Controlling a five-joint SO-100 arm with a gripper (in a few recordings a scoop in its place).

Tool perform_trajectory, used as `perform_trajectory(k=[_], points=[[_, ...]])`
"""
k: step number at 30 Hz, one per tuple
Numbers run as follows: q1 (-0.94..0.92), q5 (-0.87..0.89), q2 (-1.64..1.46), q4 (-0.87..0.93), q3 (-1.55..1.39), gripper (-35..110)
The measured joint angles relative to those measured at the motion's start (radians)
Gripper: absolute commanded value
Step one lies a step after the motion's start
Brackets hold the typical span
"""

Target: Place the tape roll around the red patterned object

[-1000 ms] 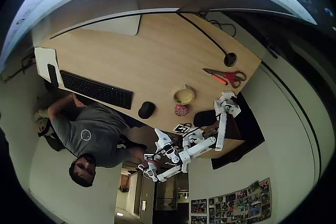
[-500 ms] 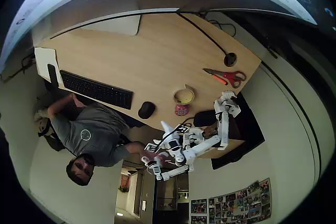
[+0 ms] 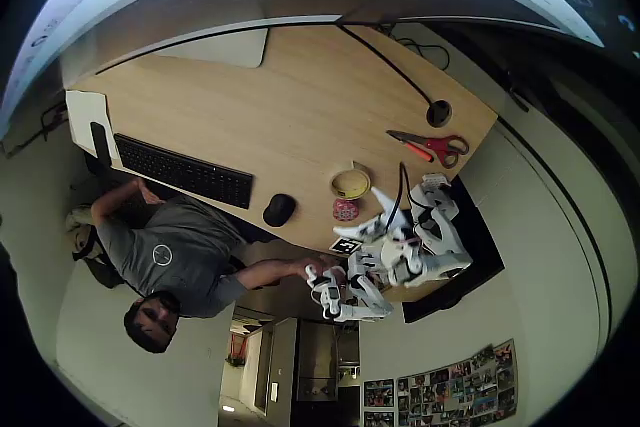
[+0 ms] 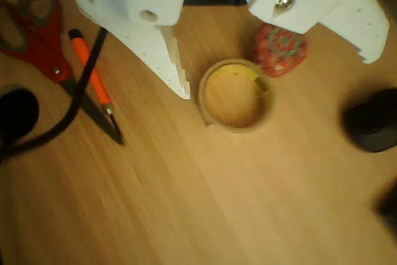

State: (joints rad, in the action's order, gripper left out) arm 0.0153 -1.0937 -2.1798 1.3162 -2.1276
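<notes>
In the wrist view we lose much to the gripper's (image 4: pixel 279 76) own white body, which covers the top of the picture and cuts off the upper edge of the red patterned object (image 4: pixel 280 48). The scissors (image 4: pixel 59 66) run out past the left edge, a dark blurred shape, seemingly the mouse (image 4: pixel 372 127), sits at the right edge, and a black cable (image 4: pixel 56 122) crosses the scissors and ends in a dark blob we cannot make out. In the overhead view the arm (image 3: pixel 405 247) is a small white tangle at the table's (image 3: pixel 280 117) near edge, and we cannot tell its fingers apart there.

In the wrist view the jaws stand spread wide and hold nothing. The tape roll (image 4: pixel 236 95) lies flat on the wood between and just below the two fingertips, the left tip close beside its rim. The red patterned object sits just beside the roll's upper right, outside the ring. In the overhead view the tape roll (image 3: pixel 350 183) lies just above the red patterned object (image 3: pixel 345 209), with the mouse (image 3: pixel 279 209) to their left and the scissors (image 3: pixel 432 145) well apart at the right.
</notes>
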Motion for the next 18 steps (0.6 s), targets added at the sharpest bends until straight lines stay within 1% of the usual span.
perform_trajectory(k=[3,6,11,18], points=[[-0.011,0.058,-0.015,-0.101,-0.199,63],[0.017,0.101,0.014,-0.202,-0.305,63],[0.058,0.153,0.137,-0.275,-0.330,64],[0.150,0.242,0.224,-0.276,-0.325,62]])
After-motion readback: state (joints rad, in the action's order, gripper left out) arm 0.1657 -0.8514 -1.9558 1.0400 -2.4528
